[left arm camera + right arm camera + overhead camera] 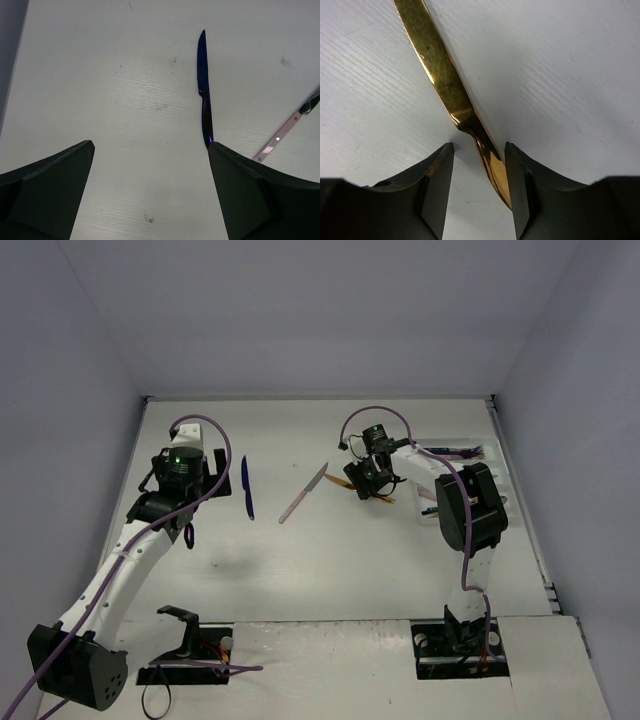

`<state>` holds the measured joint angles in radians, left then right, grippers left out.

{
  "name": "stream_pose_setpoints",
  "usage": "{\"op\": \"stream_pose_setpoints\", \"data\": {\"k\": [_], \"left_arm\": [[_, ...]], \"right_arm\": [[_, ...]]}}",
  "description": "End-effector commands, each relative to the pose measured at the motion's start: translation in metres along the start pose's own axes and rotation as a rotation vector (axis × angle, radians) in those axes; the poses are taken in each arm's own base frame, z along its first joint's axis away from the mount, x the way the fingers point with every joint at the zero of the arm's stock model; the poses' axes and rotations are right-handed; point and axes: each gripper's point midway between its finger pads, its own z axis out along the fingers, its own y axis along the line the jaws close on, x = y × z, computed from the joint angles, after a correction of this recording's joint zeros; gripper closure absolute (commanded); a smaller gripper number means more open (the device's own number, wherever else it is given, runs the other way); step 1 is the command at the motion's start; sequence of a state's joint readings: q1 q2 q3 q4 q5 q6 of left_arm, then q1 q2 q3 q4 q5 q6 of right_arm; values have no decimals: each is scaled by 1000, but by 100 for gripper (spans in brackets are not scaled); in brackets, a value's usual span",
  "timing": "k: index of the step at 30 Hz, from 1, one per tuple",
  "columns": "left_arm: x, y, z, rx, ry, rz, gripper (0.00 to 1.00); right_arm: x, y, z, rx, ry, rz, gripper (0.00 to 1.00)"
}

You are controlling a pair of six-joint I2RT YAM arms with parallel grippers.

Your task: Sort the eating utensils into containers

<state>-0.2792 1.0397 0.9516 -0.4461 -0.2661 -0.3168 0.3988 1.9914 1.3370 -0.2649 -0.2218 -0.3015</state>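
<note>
Few utensils (458, 451) lie in white tray (495, 462).

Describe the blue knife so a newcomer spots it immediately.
On the white table, look just right of the left arm. The blue knife lies there, tip pointing away from the bases. Unlike the pale, slanted knife beside it, it is dark blue and serrated.
</note>
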Motion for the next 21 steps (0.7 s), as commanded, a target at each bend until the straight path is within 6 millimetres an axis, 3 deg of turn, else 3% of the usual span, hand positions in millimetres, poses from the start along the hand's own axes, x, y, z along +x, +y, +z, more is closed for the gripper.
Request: {"op": "stream_pose_setpoints", "data": {"k": [1, 4, 9, 14, 21], "left_arm": [[-19, -2, -3, 6, -56, -24, 3], [-18, -3, -2, 8, -55, -25, 3], [-19, -2, -3, 8, -59, -25, 3], [-20, -2, -4, 7, -60, -25, 3], [-21, -2, -5, 6, -64, -27, 3]], "right_arm": [[16, -1, 9, -8, 65, 1, 62], [16, -2, 11, -12, 66, 3, 68], [6, 5, 9, -45, 39, 8, 98], [-20, 12, -9, -68, -40, 41, 100], [-66, 7, -62, -5, -209, 163, 100]]}}
